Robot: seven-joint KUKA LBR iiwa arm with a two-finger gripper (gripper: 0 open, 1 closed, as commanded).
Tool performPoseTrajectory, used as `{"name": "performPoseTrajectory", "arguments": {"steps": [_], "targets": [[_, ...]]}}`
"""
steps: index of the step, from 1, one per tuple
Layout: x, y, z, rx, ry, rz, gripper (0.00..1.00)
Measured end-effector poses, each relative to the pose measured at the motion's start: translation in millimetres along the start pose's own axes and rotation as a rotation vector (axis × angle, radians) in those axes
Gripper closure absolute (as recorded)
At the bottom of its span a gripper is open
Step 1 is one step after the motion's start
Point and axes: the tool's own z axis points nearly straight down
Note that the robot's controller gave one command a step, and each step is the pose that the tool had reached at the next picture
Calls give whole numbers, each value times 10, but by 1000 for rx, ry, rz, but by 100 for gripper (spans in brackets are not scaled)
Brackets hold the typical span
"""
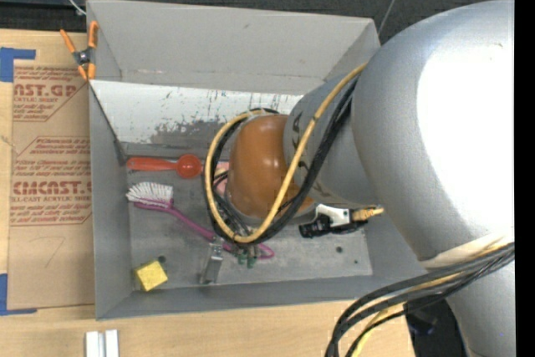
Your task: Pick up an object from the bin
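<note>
"Looking down into the grey bin (226,46), where does the arm (451,121) stand?" asks the first observer.

"It fills the right side, and its orange wrist cover (255,159) hangs over the middle of the floor. The gripper (211,262) points down below the cover, near the front wall. Whether it is spread or closed cannot be told from this angle."

"And which thing does the coming move turn on?"

"Most likely the pink brush (185,219). Its white bristles lie up and to the left of the gripper. Its long axis slants down to the right, so the handle seems to pass just beside the gripper tip and on under the cables. A grasp would have to close across that slant, not along it."

"What else is close?"

"A red-orange spoon (163,165) lies beyond the brush by the left wall, running nearly level. A small yellow sponge block (151,275) sits in the front left corner, apart from the gripper."

"Any writing?"

"None can be read on the things in the bin."
</note>
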Motion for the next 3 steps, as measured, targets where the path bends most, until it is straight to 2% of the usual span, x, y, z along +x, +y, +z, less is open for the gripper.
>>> {"name": "performPoseTrajectory", "arguments": {"steps": [1, 2, 3], "targets": [[-117, 75, -3, 3, 7, 44, 100], [-117, 75, -4, 3, 7, 44, 100], [-91, 63, -234, 8, 16, 44, 100]]}}
